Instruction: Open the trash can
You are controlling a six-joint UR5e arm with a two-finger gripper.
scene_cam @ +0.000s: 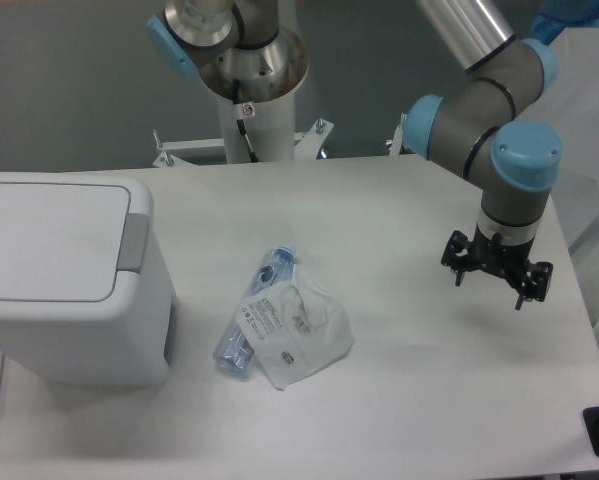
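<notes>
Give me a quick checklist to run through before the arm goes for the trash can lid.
1. Flat lid on the boxy white plastic trash can shut, ready to open: ok.
2. Grey push tab on its rim unobstructed: ok.
3. Tool empty, hanging above the table's right side: ok.
4. Tool near the tab: not ok, far right of it.
5. Clear plastic bottle and white packet lie between tool and can: not ok.
6. Finger spacing: wide open.

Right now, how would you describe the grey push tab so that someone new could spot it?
Start at the big white trash can on the table's left side. On the right edge of its flat lid sits the grey push tab, a small upright strip. It is the bin's only grey part; the bottle and packet lie apart.
</notes>
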